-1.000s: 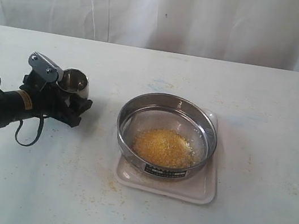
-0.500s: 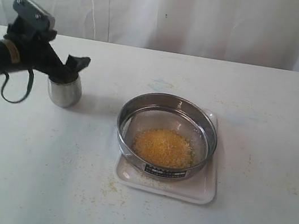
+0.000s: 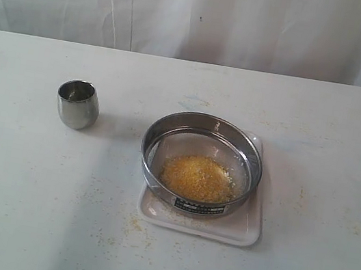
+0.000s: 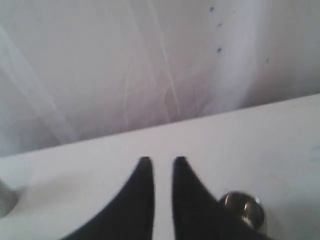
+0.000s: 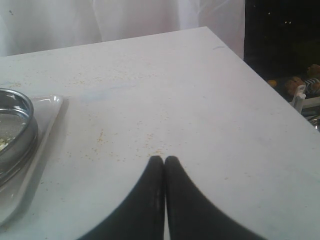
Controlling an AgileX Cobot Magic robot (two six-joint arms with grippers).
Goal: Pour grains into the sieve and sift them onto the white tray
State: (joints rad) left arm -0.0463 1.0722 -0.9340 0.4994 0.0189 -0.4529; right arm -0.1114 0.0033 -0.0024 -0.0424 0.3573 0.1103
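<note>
We are holding the fingers of our left gripper (image 4: 162, 161) narrowly apart, empty, tilted toward the white curtain (image 4: 100, 60); those of our right gripper (image 5: 164, 159) are pressing together over the white table (image 5: 200, 100). Golden-yellow sandy grains (image 3: 197, 177) are lying in the round steel mesh sieve (image 3: 207, 117) on the flat white rectangular tray (image 3: 247, 233).

Golden-yellow grains (image 3: 197, 177) flecked with paler off-white bits, a shiny silver sieve (image 3: 209, 119) bearing a dark label (image 3: 199, 207), a plain white tray (image 3: 248, 231), and a white table (image 3: 333, 133) speckled with yellow dust
</note>
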